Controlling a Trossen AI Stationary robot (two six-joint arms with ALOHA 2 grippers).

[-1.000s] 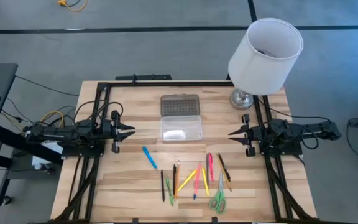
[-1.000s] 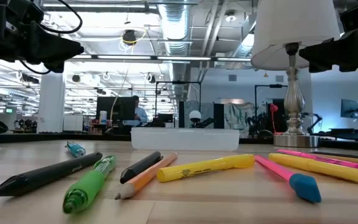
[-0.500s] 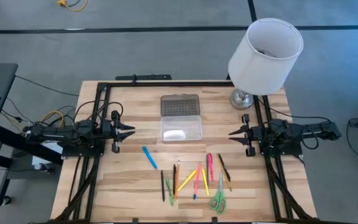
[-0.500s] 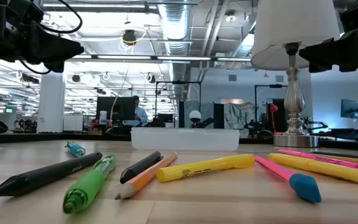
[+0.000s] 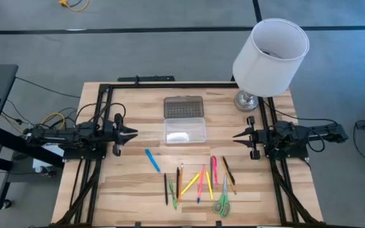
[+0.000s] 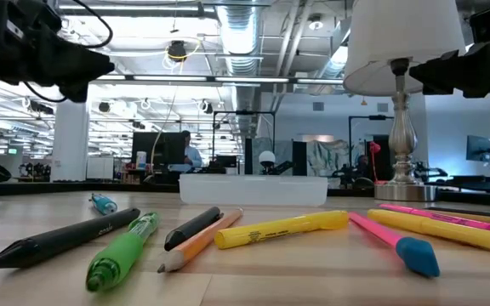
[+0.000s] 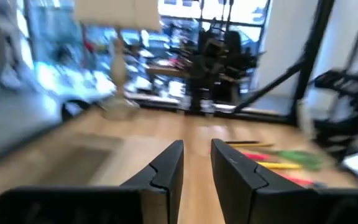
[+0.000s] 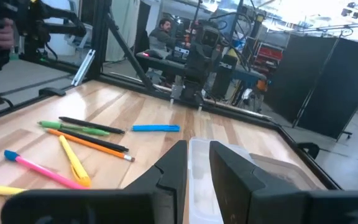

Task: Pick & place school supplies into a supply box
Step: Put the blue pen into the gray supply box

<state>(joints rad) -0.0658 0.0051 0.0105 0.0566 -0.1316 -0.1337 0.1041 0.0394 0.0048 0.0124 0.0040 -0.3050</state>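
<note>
The school supplies lie flat in a loose row near the table's front edge. Among them are a blue pen, green-handled scissors, and pens and pencils in pink, yellow, orange, green and black. The clear supply box rests on its base at mid-table, its dotted lid folded back flat behind it. My left gripper hovers level at the left edge, open and empty. My right gripper hovers level at the right edge, open and empty. Both point at the box.
A lamp with a white shade stands on a silver foot at the table's far right corner. Black frame rails run along the far and side edges. Bare wood lies between each gripper and the box.
My left gripper has rolled a little about its own pointing line without leaving its place. The supplies and the box lie as before.
</note>
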